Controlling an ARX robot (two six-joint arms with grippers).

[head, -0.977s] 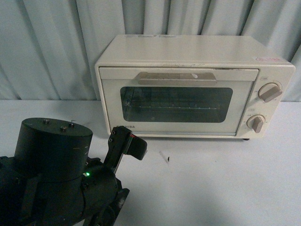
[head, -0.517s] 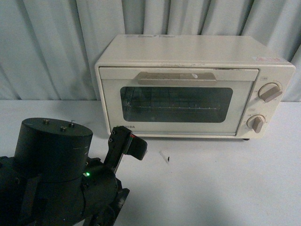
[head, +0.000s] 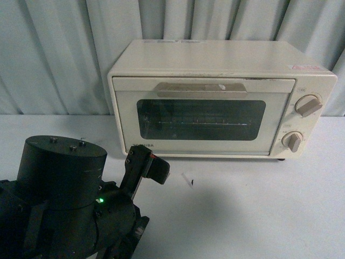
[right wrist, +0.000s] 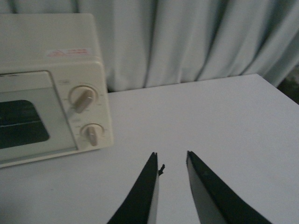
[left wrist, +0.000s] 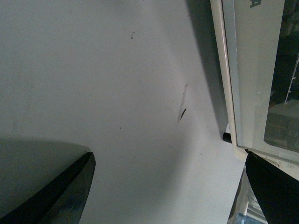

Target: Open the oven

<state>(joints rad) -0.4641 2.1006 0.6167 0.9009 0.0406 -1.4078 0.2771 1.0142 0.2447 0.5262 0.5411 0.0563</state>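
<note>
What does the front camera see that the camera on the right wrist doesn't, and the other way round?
Only the front view shows the small cream-white toaster oven whole, with its flat bar handle and full glass window, plus the bulky black left arm. Only the right wrist view shows the right gripper, slightly open and empty. Both show the oven's two beige knobs, the white table and the pale curtain.

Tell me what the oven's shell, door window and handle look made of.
Shell of the oven: likely painted sheet metal, cream, matte, scuffed. Its window: dark glass, the rack shows through. Its handle: smooth beige bar, probably plastic, though coated metal is possible.
</note>
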